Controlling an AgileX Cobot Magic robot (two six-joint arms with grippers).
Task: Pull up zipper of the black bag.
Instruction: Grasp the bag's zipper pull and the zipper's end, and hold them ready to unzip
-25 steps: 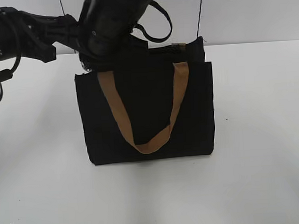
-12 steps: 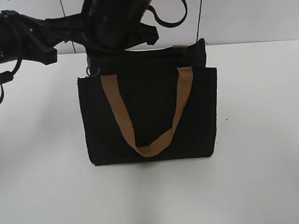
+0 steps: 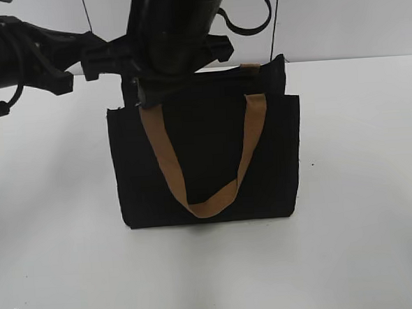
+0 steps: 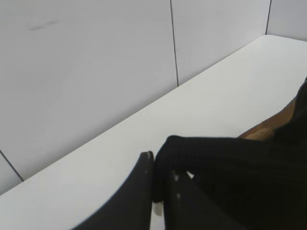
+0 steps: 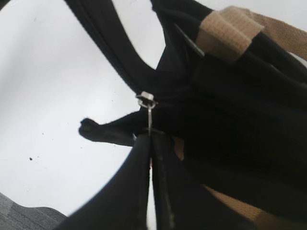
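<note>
The black bag (image 3: 206,154) is being kept upright on the white worktop (image 3: 362,187), a tan handle (image 3: 193,169) hanging down its front. In the right wrist view the zipper (image 5: 147,103) is being pinched by the right claw (image 5: 151,139): the thin metal tab is running straight down from the small silver slider into the closed fingertips, so the slider is lying directly ahead of the claw, in line with its fingers. The zip line itself is being lost in the dark fabric, and its direction from the slider cannot be read with certainty; it is judged to be running along the bag's top edge. In the left wrist view the left claw (image 4: 158,184) is being held closed on a corner of the bag (image 4: 230,163), apparently as an anchor against the pull. The right arm is therefore the one on the zipper.

In the exterior view the zipper and the right claw are being lost against the dark arm and bag at the bag's top left, and how much of the zip is being left open cannot be made out.
</note>
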